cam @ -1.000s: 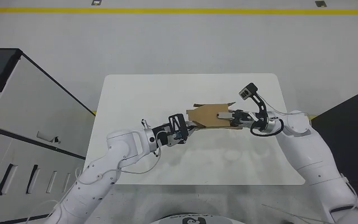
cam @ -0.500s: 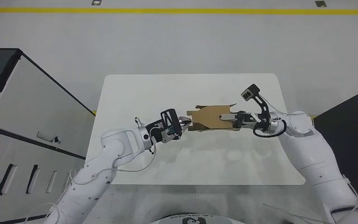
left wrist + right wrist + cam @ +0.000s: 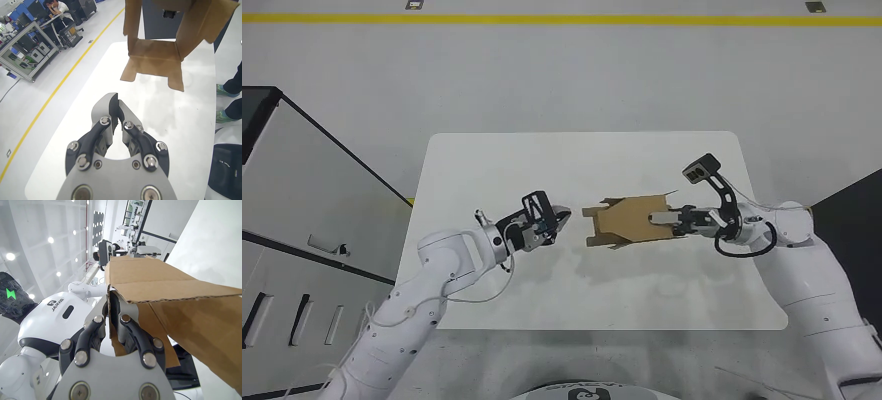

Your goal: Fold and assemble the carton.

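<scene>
The brown carton [image 3: 627, 222] is held above the white table [image 3: 492, 170], right of centre, partly opened into a tube with loose end flaps. My right gripper [image 3: 654, 217] is shut on one carton wall; in the right wrist view the fingertips [image 3: 113, 298] pinch the corrugated edge of the carton [image 3: 170, 298]. My left gripper [image 3: 560, 217] hangs left of the carton, shut and empty, a short gap from its flaps. In the left wrist view the carton [image 3: 155, 58] stands open-ended ahead of the left gripper [image 3: 116, 98], apart from it.
A light grey cabinet [image 3: 282, 200] stands off the table's left side. A person's legs and green shoes [image 3: 225, 91] are beside the table's near side in the left wrist view. The table surface around the carton is bare.
My left gripper moved away from the carton's end and drew back to the left. My right arm pulled the carton slightly right, and it has opened up more.
</scene>
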`<control>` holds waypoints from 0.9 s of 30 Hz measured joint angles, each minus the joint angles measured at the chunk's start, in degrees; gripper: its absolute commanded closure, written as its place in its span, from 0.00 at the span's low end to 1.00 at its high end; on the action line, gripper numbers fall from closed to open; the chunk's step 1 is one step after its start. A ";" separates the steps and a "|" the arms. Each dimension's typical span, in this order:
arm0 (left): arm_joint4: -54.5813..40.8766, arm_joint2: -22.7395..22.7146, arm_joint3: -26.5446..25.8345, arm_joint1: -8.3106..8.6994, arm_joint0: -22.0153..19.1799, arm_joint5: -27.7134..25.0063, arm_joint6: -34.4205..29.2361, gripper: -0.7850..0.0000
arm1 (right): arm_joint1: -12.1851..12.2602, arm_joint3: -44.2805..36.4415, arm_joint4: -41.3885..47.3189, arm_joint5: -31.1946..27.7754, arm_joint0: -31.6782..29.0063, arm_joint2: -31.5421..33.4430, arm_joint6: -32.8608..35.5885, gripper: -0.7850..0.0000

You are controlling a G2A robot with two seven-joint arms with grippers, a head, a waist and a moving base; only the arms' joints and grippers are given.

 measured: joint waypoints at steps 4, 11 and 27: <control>-0.42 0.95 0.50 -0.12 -0.19 -0.43 0.20 1.00 | -0.03 -0.65 2.59 0.66 -0.59 0.83 0.65 1.00; -2.33 2.85 -1.37 -0.45 -0.83 -1.15 1.90 1.00 | -0.32 -0.68 5.43 2.04 -0.74 1.13 2.03 1.00; -5.74 4.20 -2.69 -0.68 -2.11 -3.13 2.82 1.00 | -1.24 1.21 5.08 3.49 0.25 0.10 3.48 1.00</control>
